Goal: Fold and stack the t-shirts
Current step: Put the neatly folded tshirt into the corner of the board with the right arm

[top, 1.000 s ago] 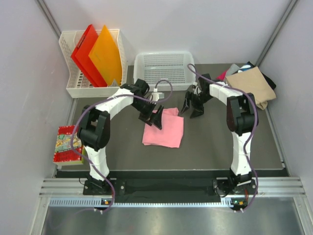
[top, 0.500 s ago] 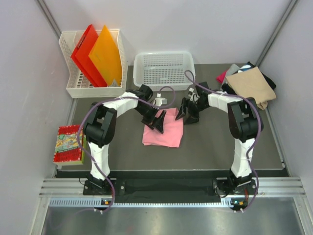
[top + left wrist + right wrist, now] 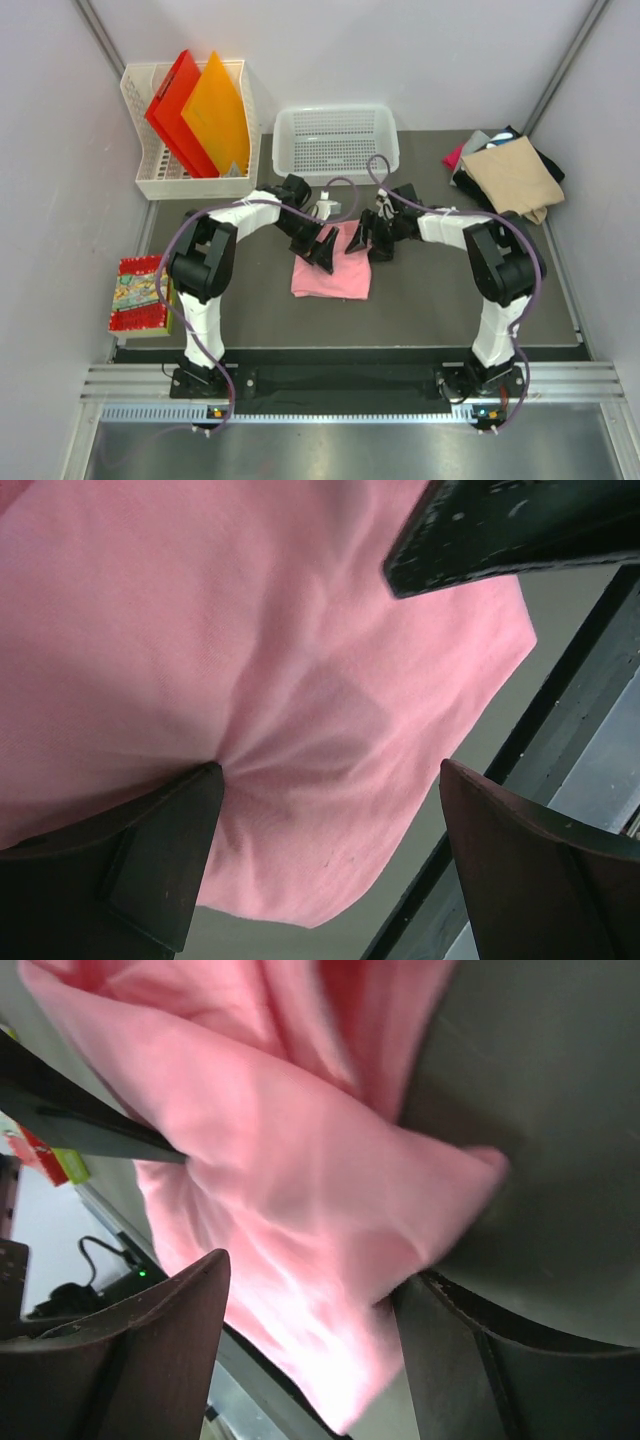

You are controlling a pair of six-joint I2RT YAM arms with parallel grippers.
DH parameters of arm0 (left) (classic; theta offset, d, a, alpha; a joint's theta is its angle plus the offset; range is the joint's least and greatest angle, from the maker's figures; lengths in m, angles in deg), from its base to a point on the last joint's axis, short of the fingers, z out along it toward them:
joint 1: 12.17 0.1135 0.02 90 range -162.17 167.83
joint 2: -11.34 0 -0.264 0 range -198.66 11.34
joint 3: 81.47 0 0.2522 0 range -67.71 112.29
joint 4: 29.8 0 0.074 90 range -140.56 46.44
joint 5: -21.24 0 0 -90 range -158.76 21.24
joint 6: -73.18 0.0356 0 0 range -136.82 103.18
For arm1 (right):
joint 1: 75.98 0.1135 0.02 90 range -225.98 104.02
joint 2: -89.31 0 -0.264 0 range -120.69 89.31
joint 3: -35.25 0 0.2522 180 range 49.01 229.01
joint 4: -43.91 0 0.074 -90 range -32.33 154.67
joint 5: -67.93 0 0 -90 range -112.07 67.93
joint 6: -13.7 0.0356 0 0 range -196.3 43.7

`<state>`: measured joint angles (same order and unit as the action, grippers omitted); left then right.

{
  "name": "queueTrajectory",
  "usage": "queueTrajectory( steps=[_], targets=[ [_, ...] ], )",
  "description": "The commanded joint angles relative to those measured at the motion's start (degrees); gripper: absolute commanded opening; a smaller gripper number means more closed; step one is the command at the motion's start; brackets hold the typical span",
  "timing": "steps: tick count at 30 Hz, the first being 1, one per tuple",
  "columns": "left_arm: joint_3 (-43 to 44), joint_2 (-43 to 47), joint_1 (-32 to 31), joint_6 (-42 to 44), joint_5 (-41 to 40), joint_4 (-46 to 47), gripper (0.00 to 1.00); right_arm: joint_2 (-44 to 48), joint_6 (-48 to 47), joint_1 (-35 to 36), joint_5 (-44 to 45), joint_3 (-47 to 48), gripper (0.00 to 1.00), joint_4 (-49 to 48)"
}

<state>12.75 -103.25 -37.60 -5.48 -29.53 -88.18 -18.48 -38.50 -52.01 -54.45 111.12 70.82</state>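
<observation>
The pink t-shirt [image 3: 335,272] lies in the middle of the dark table, partly folded into a rough rectangle. It sits just near of the white basket [image 3: 336,111] and well apart from the stack of folded shirts [image 3: 515,172] at the far right.

Both arms are bent in over its far edge. The left gripper [image 3: 322,248] is at the far left corner with its jaws spread wide, and its wrist view shows one fingertip [image 3: 205,780] pressing into the cloth, with creases fanning out from it. The right gripper [image 3: 368,238] is at the far right corner. Its fingers also stand apart, straddling the cloth edge without pinching it.

What worries me is how close the two grippers are. Each shows up in the other's wrist camera, so closing in further or crossing paths could knock them together.

The cloth under the right gripper is already bunched into loose ridges. A pinch there could catch only the top layer, or a random ridge, and the fold would then peel open or come out skewed.

The left fingertip is digging in, so any sideways move before it lifts or grips could drag the whole shirt and undo its shape.

If one side grips and lifts before the other, I would expect the shirt to twist rather than fold flat.
</observation>
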Motion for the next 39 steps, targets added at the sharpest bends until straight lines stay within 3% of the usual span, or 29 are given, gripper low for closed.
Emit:
queueTrajectory(
  steps=[1, 8, 17, 19, 21, 22, 25, 32, 35, 39],
  targets=[
    [-2.9, -0.5, -0.1, 3.0, -5.3, -1.3, 0.95, -7.2, 2.4, 2.0, 5.7, 0.6, 0.66, -8.7],
    [-3.9, 0.8, -0.1, 4.5, -6.0, -2.4, 0.95, -12.4, 8.9, 5.9, 5.6, 2.1, 0.63, -14.5],
    [-3.2, 1.1, 0.0, 4.6, -6.3, -2.8, 0.95, -13.8, 15.2, 9.4, 3.6, -3.1, 0.57, -22.8],
    [-3.3, 1.2, -0.1, 4.7, -6.6, -3.0, 0.95, -12.6, 14.1, 10.1, 4.1, -3.1, 0.58, -20.5],
    [-3.4, 1.7, 0.1, 4.8, -7.0, -3.4, 0.95, -10.5, 11.8, 10.0, 6.8, -3.8, 0.65, -14.6],
    [-3.5, 1.9, 0.0, 5.0, -7.1, -3.5, 0.95, -8.0, 8.1, 9.8, 8.7, -3.9, 0.73, -11.0],
    [-3.6, 2.5, 0.0, 5.4, -7.3, -3.8, 0.96, -2.0, 2.3, 7.5, 15.0, -5.3, 0.77, -0.6],
    [-3.1, 3.0, 0.1, 5.5, -8.1, -4.5, 0.96, 10.6, 0.6, -3.2, 19.6, -13.9, 0.73, 7.0],
    [-2.6, 2.8, 0.1, 5.7, -8.8, -5.0, 0.96, 11.9, 0.6, -3.2, 22.0, -14.5, 0.72, 9.8],
    [-2.5, 3.7, 0.1, 6.6, -9.8, -5.9, 0.95, 11.6, 1.4, -3.3, 20.5, -15.4, 0.72, 6.3]
  ],
)
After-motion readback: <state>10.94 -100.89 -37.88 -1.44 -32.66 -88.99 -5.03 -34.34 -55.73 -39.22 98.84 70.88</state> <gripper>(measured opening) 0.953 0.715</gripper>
